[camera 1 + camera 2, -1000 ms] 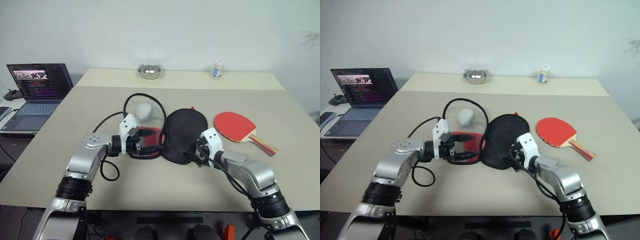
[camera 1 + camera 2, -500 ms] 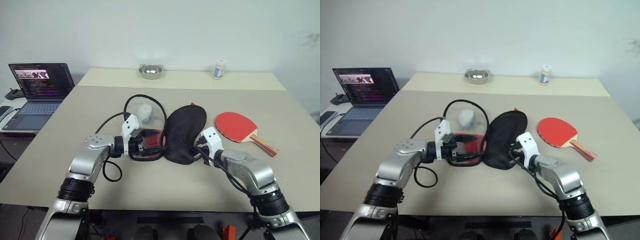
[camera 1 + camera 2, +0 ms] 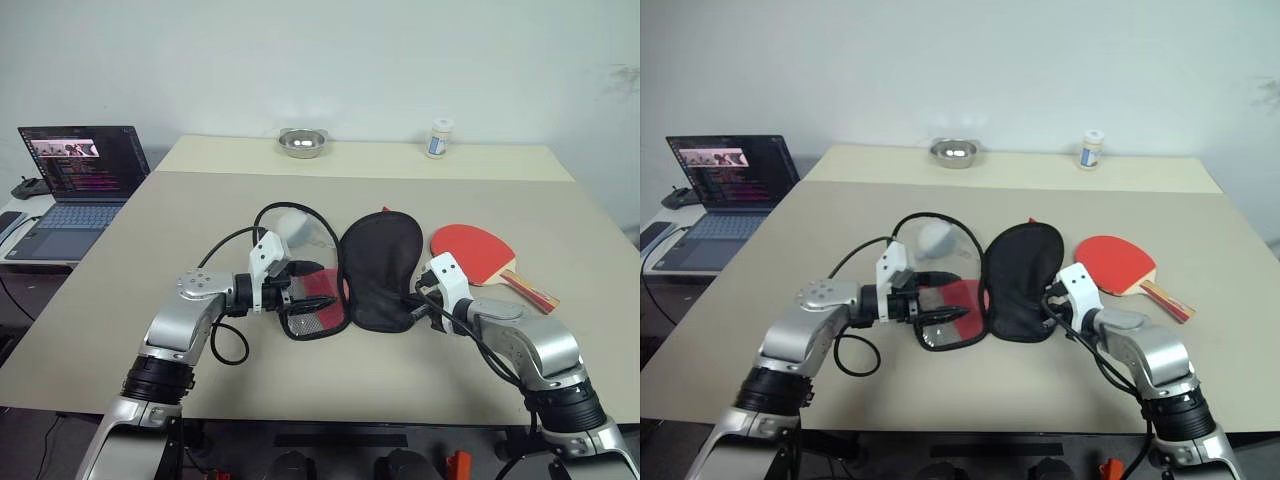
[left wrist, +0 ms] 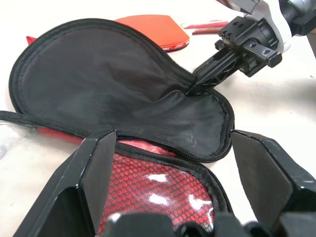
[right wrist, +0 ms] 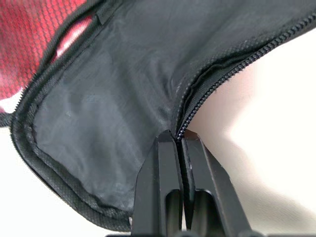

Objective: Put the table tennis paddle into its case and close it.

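The case lies unzipped on the table, its black flap spread to the right of its red mesh half. My right gripper is shut on the flap's zipper edge near the narrow end. From the left, my left gripper stands open, with the narrow end of the red mesh half between its fingers. The table tennis paddle lies flat, red face up, just right of the case. Its handle points toward the table's right edge.
The case's black rim loops around a pale round object in its clear part. A metal bowl and a white bottle stand at the table's far side. A laptop sits open on a side surface at the left.
My right gripper has drawn the black flap's edge to the right. The case now lies wider open, and more of the red mesh half shows. The left gripper stays open beside it.
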Tool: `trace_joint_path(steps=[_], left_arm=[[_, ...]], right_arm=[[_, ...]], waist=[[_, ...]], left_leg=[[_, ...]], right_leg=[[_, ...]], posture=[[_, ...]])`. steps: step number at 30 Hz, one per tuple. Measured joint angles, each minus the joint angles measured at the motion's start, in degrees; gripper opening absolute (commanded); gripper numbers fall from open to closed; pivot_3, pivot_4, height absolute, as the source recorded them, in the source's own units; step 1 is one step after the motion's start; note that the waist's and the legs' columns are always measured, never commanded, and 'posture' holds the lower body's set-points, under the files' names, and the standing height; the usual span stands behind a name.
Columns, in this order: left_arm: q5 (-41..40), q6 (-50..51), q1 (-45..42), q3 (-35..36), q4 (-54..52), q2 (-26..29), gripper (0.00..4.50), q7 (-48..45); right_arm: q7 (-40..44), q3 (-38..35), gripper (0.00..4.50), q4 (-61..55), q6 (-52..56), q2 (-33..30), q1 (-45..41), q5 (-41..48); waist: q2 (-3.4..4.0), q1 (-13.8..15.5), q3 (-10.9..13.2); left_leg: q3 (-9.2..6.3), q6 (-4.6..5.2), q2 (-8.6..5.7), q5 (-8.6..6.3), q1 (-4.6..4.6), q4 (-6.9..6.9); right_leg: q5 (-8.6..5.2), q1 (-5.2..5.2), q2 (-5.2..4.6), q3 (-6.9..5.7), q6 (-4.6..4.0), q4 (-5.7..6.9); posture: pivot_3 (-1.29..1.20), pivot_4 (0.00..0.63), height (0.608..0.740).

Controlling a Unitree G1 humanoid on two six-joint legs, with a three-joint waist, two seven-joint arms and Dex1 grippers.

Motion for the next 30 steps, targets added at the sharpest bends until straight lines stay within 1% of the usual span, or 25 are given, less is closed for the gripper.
trace_joint_path(steps=[3,6,8,11,14,16,19,21,23,26,30], left_arm=[[0.01,-0.24,0.00,0.00,0.15,0.00,3.98,-0.04],[0.01,-0.32,0.00,-0.01,0.15,0.00,3.98,-0.03],[0.02,-0.35,0.01,-0.01,0.16,0.01,3.98,0.01],[0.01,-0.37,0.03,-0.01,0.15,-0.02,3.98,0.19],[-0.07,-0.33,0.08,-0.01,0.11,-0.20,3.98,0.23],[-0.67,-0.05,0.11,-0.03,-0.46,-0.78,3.98,-0.13],[-2.16,0.18,0.01,-1.01,-2.92,-1.00,3.98,-2.36],[-2.18,0.07,-0.82,-1.66,-3.36,-0.97,3.98,-3.56],[-2.17,-0.01,-2.69,-1.81,-3.33,-1.12,3.98,-3.99],[-2.19,-0.37,-6.57,-2.05,-3.39,-1.77,3.98,-4.39],[-2.05,-0.48,-7.21,-2.89,-2.97,-2.02,3.98,-4.76]], right_arm=[[-0.09,-0.11,1.66,0.00,0.13,0.36,-0.18,-0.01],[0.08,-0.40,2.75,0.00,0.14,-0.11,-0.46,-0.03],[0.86,-0.75,3.46,-0.45,0.12,-2.04,-0.50,-0.01],[4.01,-3.00,4.47,-3.14,0.12,-7.44,-0.41,1.24],[7.72,-7.47,4.47,-5.45,-0.18,-12.81,-0.32,3.27],[10.23,-9.91,4.47,-4.94,-1.73,-16.30,0.31,3.89],[13.86,-13.65,4.47,1.71,-7.99,-23.03,1.26,2.52],[16.11,-14.32,4.47,7.38,-12.92,-26.15,1.38,0.38],[17.89,-12.84,4.47,13.92,-17.51,-27.34,0.78,-2.24],[19.39,-8.97,4.47,27.47,-23.23,-27.34,-2.97,-6.53],[21.28,-5.93,4.47,43.86,-28.89,-26.36,-11.25,-10.83]], waist=[[0.00,-0.01,0.00],[0.00,-0.01,0.00],[0.00,0.03,0.00],[0.01,0.09,0.01],[0.00,0.06,0.00],[0.01,0.06,0.01],[-0.02,0.17,0.02],[-0.03,0.10,0.03],[-0.05,0.05,0.03],[0.02,-0.22,0.06],[0.13,-0.98,0.10]], left_leg=[[0.00,0.00,0.00,0.00,0.00,0.00],[0.00,0.00,-0.01,0.00,0.00,0.00],[0.00,0.00,-0.02,0.00,-0.01,0.00],[0.01,0.00,-0.05,0.00,-0.03,0.00],[-0.01,0.00,-0.03,0.00,-0.02,-0.01],[-0.01,0.00,-0.03,0.00,-0.01,-0.01],[0.03,0.01,-0.09,0.00,-0.01,0.00],[0.06,0.01,-0.08,0.00,0.01,0.00],[0.06,0.01,-0.06,0.00,0.03,0.01],[0.12,0.01,-0.07,0.00,0.08,0.00],[0.17,0.01,-0.03,0.00,0.10,-0.05]], right_leg=[[0.00,0.00,0.00,0.00,0.00,0.00],[0.00,0.00,-0.01,0.00,0.00,0.00],[0.00,0.00,-0.01,-0.01,0.00,-0.01],[0.00,0.00,-0.03,0.00,0.01,-0.05],[0.00,0.01,-0.02,-0.01,0.01,-0.06],[0.00,0.01,-0.01,-0.01,0.01,-0.04],[0.00,0.03,-0.04,0.02,0.02,-0.06],[0.00,0.04,-0.03,0.04,0.03,-0.08],[-0.02,0.04,0.02,0.04,0.06,-0.06],[-0.02,0.02,0.05,0.14,0.06,-0.01],[0.02,0.00,0.08,0.20,0.00,-0.03]], posture=[[0.00,0.150,0.740],[0.00,0.150,0.740],[0.00,0.150,0.740],[0.00,0.150,0.740],[0.00,0.150,0.740],[0.00,0.150,0.740],[0.00,0.150,0.740],[0.00,0.150,0.740],[0.00,0.150,0.740],[0.00,0.150,0.740],[0.00,0.150,0.740]])
